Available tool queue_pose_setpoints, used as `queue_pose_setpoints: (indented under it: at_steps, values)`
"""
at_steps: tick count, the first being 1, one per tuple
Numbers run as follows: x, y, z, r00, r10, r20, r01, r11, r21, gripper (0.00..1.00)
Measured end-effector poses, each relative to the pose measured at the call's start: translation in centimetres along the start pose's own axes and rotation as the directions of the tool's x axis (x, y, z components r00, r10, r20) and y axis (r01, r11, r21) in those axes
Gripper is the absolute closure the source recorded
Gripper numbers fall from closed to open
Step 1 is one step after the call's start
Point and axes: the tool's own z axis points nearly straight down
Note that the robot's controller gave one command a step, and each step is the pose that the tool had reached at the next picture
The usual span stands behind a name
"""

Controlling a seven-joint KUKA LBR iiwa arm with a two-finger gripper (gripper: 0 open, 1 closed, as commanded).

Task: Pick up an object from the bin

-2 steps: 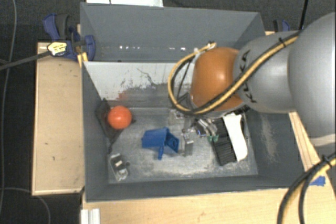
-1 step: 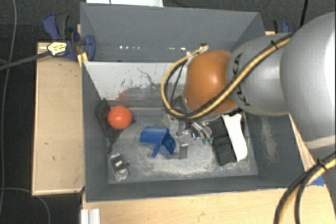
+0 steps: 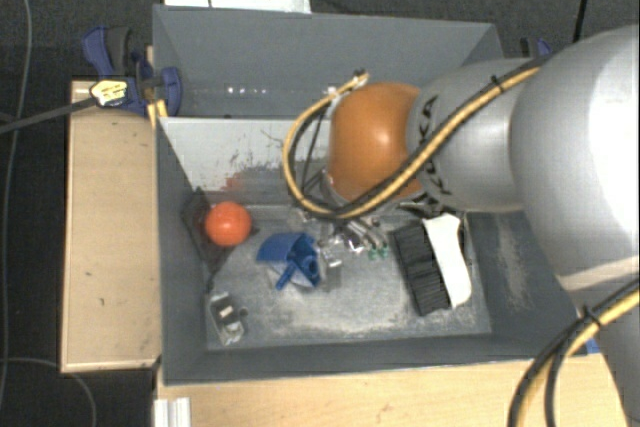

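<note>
Blue piece [image 3: 287,255], irregular plastic with folded flaps, lay on the floor of the bin [image 3: 380,313], a bit left of centre. Jaws were low at its right edge, touching or just beside it; couldn't tell which. Whether the jaws were open or closed also couldn't be told, as the orange cover [image 3: 372,143] and cables [image 3: 296,170] hid most of them. Arm [image 3: 520,135] stretched in from the right, over the bin's upper right part. Orange ball [image 3: 229,224] sat left of the blue piece, apart from it, near the left wall and against a dark item [image 3: 194,215]. Brush [image 3: 430,265], black bristles with white back, lay just right of the jaws. Small grey metal item [image 3: 227,318] sat in the lower left corner, well apart from the rest.
</note>
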Motion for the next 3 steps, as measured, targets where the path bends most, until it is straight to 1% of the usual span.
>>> queue_pose_setpoints:
  at_steps: [1, 3]
  values:
    - [2.49, 5.99, 0.04, 0.997, 0.072, 0.003, -0.072, 0.997, -0.002, 1.0]
    - [2.49, 5.96, 0.04, 0.997, 0.074, 0.003, -0.074, 0.997, -0.002, 1.0]
